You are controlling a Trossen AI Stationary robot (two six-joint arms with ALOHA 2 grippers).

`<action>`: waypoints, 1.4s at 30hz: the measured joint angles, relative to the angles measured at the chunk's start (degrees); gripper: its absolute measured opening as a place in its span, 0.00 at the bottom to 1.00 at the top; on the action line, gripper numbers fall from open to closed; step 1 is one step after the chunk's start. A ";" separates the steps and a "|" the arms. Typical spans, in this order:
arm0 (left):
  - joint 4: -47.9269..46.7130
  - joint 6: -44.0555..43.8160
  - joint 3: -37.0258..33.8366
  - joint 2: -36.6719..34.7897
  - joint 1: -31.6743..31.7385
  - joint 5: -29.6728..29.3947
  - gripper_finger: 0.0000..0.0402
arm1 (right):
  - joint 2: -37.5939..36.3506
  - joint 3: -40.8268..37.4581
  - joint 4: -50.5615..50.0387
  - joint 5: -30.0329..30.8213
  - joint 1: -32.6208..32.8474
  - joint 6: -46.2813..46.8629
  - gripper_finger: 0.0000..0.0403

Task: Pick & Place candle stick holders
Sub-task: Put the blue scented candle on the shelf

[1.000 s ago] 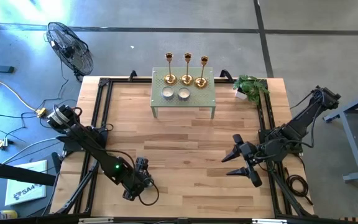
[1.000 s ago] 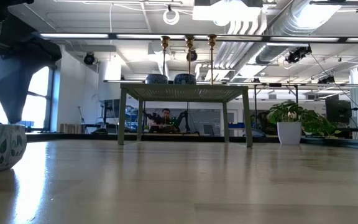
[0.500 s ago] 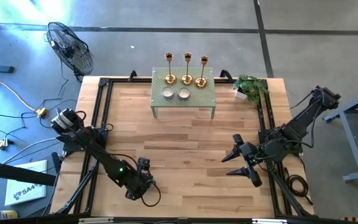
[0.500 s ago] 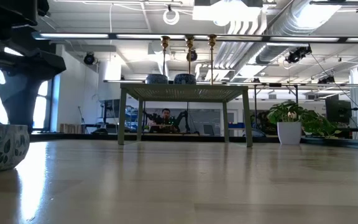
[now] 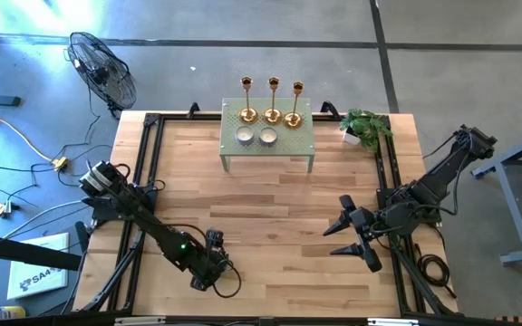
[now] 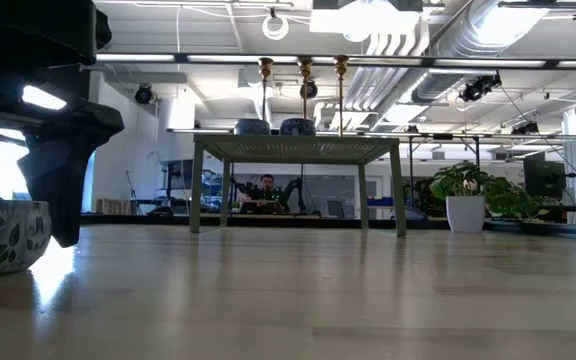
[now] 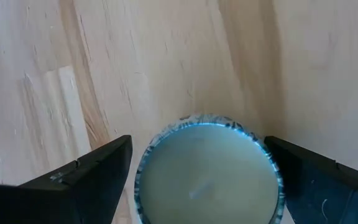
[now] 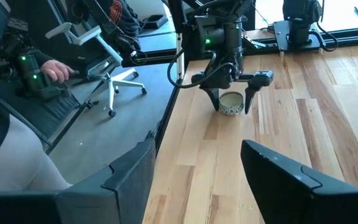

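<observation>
Straddling candle bowl: left claw, fingers spread.

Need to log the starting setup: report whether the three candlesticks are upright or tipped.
Upright. All three candlesticks stand in a row on the small green table; in the low view their stems rise straight from its top.

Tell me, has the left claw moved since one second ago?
Yes. In the high view the left claw has shifted rightward along the table's near edge, farther from the dark frame rail.
</observation>
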 joint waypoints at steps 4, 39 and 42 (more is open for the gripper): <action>-0.42 -1.51 0.00 -0.01 -0.02 0.59 0.88 | 0.00 0.00 -0.20 -0.04 0.00 0.04 0.58; -9.01 -11.35 6.27 -0.13 -0.02 -2.87 0.72 | 0.00 0.00 -0.73 1.82 0.01 0.02 0.58; -16.23 -10.80 10.61 -0.15 -0.02 -4.63 0.72 | 0.00 0.00 -0.72 2.63 0.02 0.02 0.58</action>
